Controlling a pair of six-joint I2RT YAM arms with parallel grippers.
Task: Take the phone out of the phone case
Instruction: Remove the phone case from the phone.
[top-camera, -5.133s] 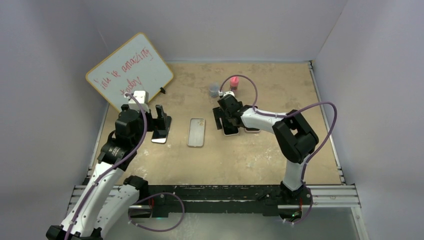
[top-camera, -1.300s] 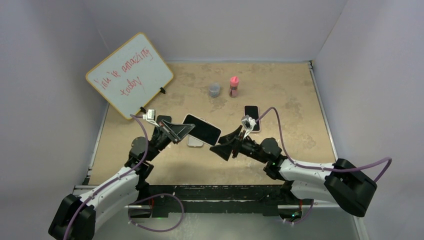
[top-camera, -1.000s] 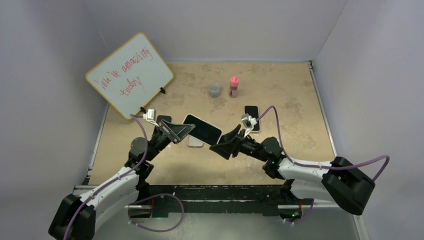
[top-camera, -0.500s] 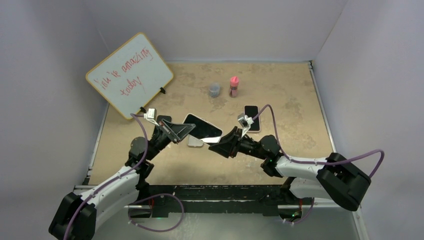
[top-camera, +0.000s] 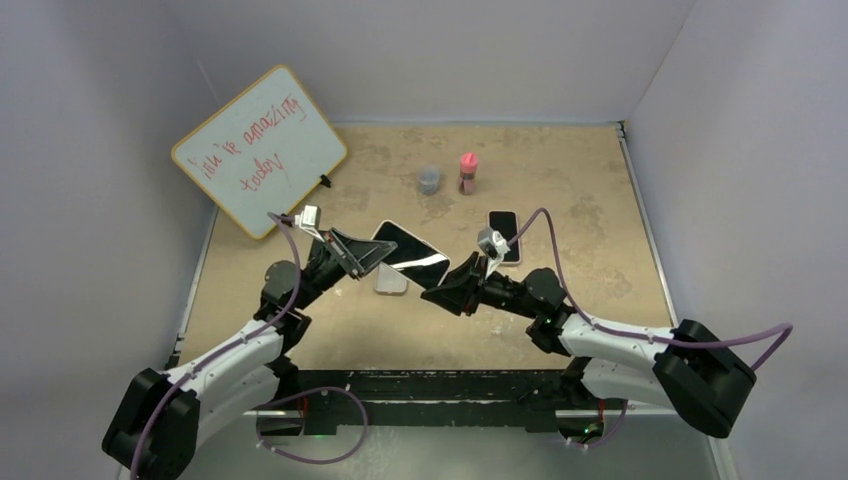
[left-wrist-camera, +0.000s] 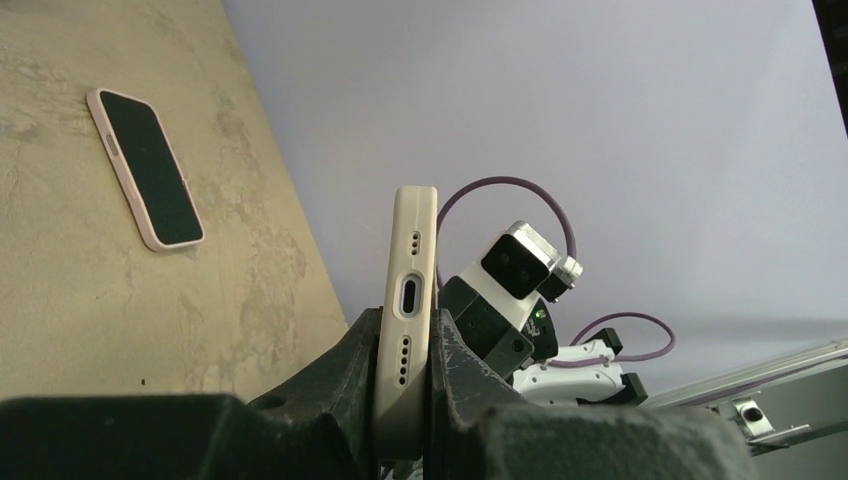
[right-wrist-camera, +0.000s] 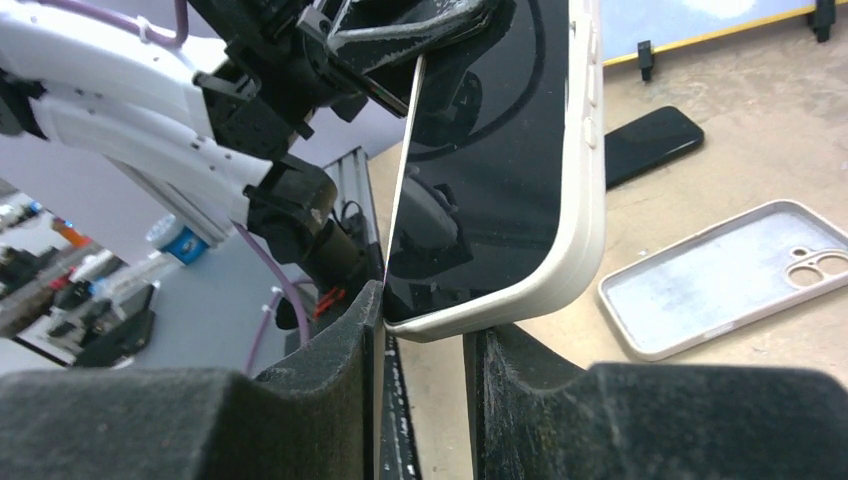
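A phone in a cream phone case (top-camera: 410, 257) hangs in the air over the table's middle, screen up and tilted. My left gripper (top-camera: 376, 251) is shut on its left end. In the left wrist view the port end of the phone case (left-wrist-camera: 408, 290) stands pinched between the left gripper's (left-wrist-camera: 405, 335) two fingers. My right gripper (top-camera: 436, 287) is at the phone's lower right corner. In the right wrist view that corner of the phone (right-wrist-camera: 500, 150) sits between the right gripper's (right-wrist-camera: 425, 310) fingertips, one on the screen edge, one under the case.
An empty pale case (top-camera: 391, 282) (right-wrist-camera: 730, 275) lies on the table under the held phone. A pink-cased phone (top-camera: 504, 236) (left-wrist-camera: 145, 165) lies to the right, a bare black phone (right-wrist-camera: 650, 145) to the left. A whiteboard (top-camera: 260, 150), grey cup (top-camera: 430, 181) and pink bottle (top-camera: 467, 172) stand behind.
My right gripper has moved up to the phone's free corner and its jaws have narrowed onto it. The left gripper has closed on the phone and shifted it slightly up and right.
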